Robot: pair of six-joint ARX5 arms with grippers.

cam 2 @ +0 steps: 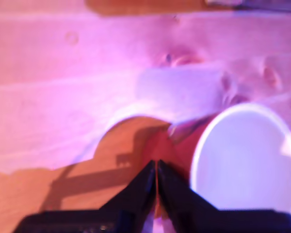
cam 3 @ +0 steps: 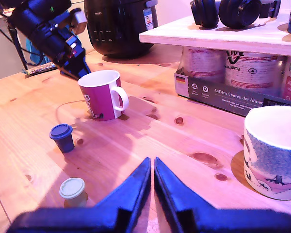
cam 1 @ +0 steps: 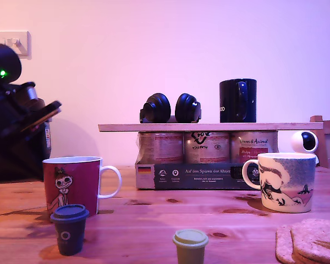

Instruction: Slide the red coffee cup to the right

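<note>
The red coffee cup (cam 1: 71,186) stands upright on the wooden table (cam 1: 154,220) at the exterior view's left, with its white handle (cam 1: 111,182) pointing to that view's right. A pale cartoon figure is drawn on its wall. My first gripper (cam 2: 156,165) is shut with nothing in it, and its tips sit against or just short of the cup's red outer wall (cam 2: 170,145), beside the white inside (cam 2: 245,155). The second wrist view shows this arm (cam 3: 48,29) behind the cup (cam 3: 102,94). My second gripper (cam 3: 152,162) is shut and empty, hanging over bare table well away from the cup.
A small dark blue lidded cup (cam 1: 70,228) stands just in front of the red cup, and a small pale green lidded cup (cam 1: 190,245) sits nearer the middle. At the exterior view's right are a white-and-blue mug (cam 1: 286,181) and round biscuits (cam 1: 313,239). A board on cans (cam 1: 209,127) carries headphones and a black mug.
</note>
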